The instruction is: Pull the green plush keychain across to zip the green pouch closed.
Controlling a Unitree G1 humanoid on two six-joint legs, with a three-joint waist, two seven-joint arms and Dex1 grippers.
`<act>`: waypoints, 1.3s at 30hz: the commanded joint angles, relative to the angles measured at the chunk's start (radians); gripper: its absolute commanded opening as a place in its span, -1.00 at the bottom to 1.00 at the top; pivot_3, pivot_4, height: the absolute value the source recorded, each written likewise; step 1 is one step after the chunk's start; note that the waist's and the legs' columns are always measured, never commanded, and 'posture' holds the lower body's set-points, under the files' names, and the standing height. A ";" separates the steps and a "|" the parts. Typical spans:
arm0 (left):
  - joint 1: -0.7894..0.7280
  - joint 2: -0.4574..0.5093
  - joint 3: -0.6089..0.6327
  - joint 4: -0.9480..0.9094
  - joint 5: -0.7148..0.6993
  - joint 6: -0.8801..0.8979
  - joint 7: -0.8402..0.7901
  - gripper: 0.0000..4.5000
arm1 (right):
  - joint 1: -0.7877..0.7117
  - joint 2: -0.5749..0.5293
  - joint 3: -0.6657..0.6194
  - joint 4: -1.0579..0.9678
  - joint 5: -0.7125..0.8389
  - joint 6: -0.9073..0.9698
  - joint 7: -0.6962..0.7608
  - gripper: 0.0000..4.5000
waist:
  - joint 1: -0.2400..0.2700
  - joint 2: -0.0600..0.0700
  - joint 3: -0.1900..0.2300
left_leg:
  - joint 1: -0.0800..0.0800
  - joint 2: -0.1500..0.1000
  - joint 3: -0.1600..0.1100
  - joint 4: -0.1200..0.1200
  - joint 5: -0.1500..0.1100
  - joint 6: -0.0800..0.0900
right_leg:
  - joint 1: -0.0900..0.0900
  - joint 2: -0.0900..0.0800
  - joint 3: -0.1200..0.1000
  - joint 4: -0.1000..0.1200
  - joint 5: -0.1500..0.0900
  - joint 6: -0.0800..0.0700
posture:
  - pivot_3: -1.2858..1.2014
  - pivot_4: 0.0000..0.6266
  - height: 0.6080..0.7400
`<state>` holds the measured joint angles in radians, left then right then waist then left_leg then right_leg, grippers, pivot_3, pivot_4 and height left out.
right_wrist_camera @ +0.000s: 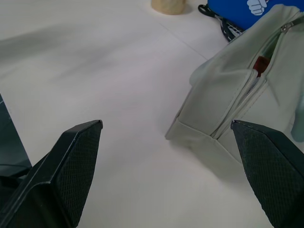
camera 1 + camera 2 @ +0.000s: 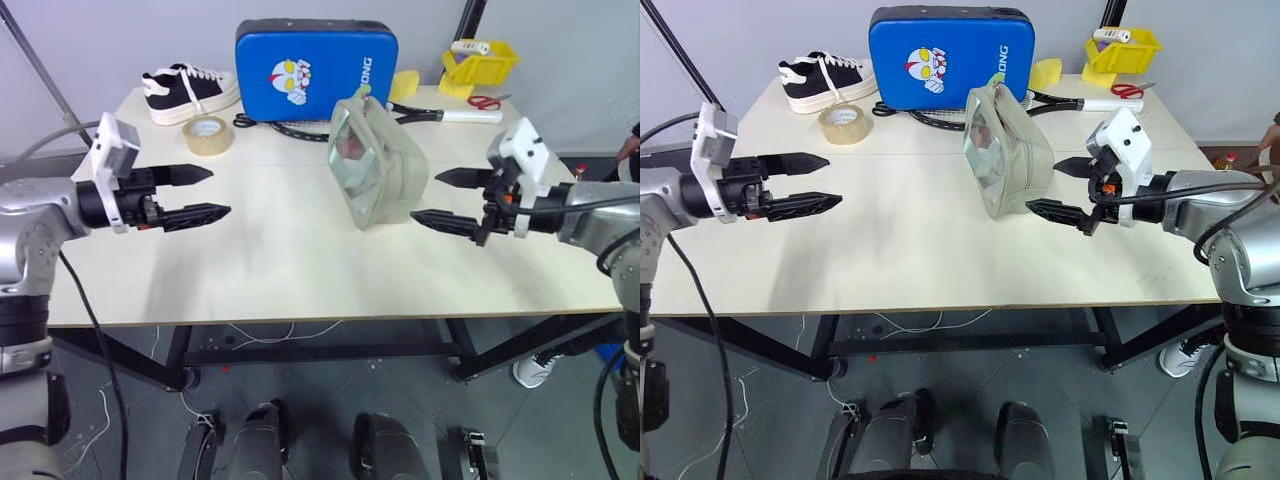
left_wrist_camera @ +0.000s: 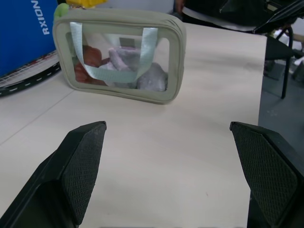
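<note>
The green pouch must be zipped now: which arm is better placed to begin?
Probably the right. The right claw, open, hangs just beside the green pouch, facing its zipper side. The left claw, also open, is farther away across bare table.

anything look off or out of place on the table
The pouch stands on edge mid-table with its zipper gaping, red contents showing through the gap in the right wrist view. Nothing is spilled or damaged.
</note>
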<state>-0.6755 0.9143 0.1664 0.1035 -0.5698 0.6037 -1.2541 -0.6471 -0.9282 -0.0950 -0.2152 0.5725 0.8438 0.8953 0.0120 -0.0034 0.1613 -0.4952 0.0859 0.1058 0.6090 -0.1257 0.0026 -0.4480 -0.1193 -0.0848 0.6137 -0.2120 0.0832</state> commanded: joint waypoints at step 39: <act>-0.121 -0.073 0.105 0.026 -0.048 0.004 0.154 0.98 | -0.956 0.585 0.318 1.279 -0.454 -0.142 -0.258 1.00 | -0.024 0.001 0.003 | -0.002 0.001 0.001 0.002 0.002 -0.002 | -0.004 0.001 0.000 0.015 0.000 0.001 | 0.03 -0.52 0.74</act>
<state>-0.7883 0.8334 0.2500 0.1554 -0.6022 0.6202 -1.1029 -1.5548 -0.3513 0.2321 1.0126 0.1531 0.7623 0.6512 -0.0124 -0.0024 0.1643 -0.4973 0.0865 0.1073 0.6114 -0.1238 0.0009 -0.4515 -0.1186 -0.0843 0.6288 -0.2119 0.0846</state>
